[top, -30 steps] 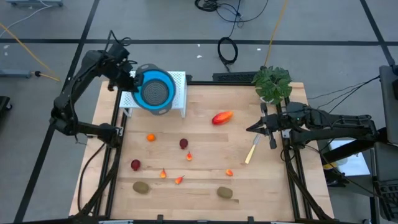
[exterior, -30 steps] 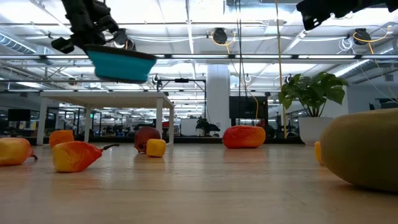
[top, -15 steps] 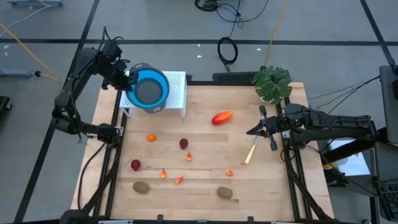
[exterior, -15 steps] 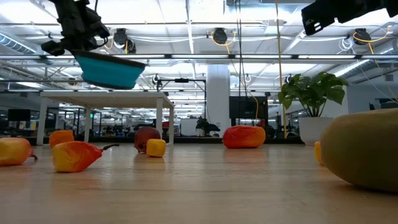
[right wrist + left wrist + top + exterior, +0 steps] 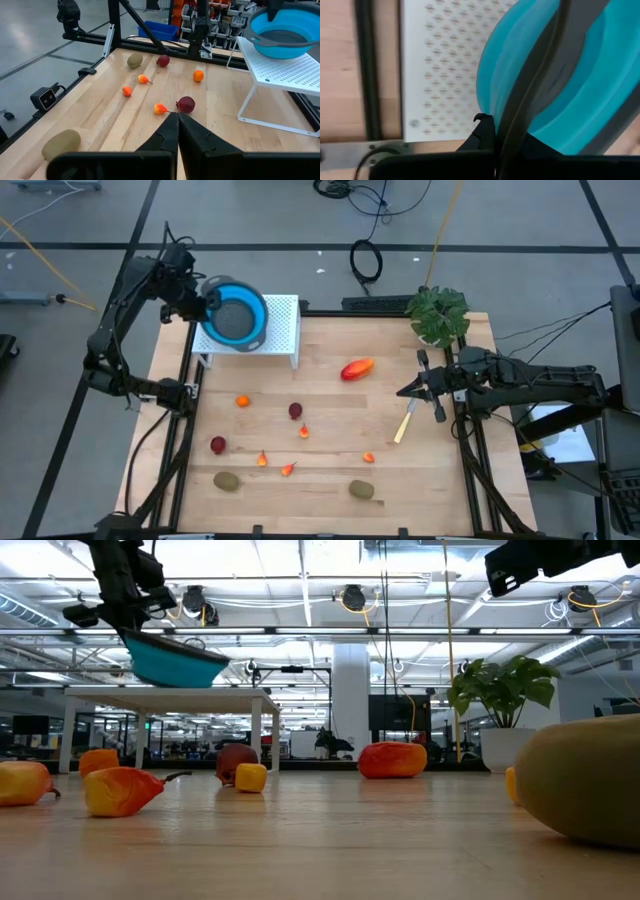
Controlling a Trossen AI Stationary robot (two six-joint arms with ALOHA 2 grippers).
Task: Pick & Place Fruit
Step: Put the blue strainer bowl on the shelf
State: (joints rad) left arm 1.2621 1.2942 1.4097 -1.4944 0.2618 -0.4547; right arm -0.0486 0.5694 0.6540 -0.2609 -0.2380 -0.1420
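My left gripper [image 5: 200, 308] is shut on a blue bowl [image 5: 232, 318] that is down at the top of the white perforated rack [image 5: 285, 330] at the table's far left. The same bowl [image 5: 175, 660] shows tilted in the low view. Loose on the wood lie a red-orange oval fruit [image 5: 357, 368], a small orange ball [image 5: 242, 401], two dark red balls [image 5: 296, 411] [image 5: 218, 445], several tiny orange bits [image 5: 262, 459] and two kiwis [image 5: 228, 480] [image 5: 361, 490]. My right gripper [image 5: 408, 388] hovers shut at the table's right side, holding nothing. My left gripper holds the bowl by its dark rim [image 5: 540, 65], on the side toward the table's left edge. It comes steeply from above. How the fingers sit on the rim is hidden by the gripper itself. The bowl is down at the rack's top, tilted, its held side higher.
A pale yellow stick [image 5: 405, 423] lies just below my right gripper. A leafy green plant [image 5: 438, 315] stands at the far right corner. Dark frame rails [image 5: 190, 430] run along both side edges of the table. Bare wood lies between the fruits mid-table.
My left gripper has carried the bowl toward the table's left edge, slightly toward the far edge, rolling its wrist. The bowl has tipped further and come down to the rack's top.
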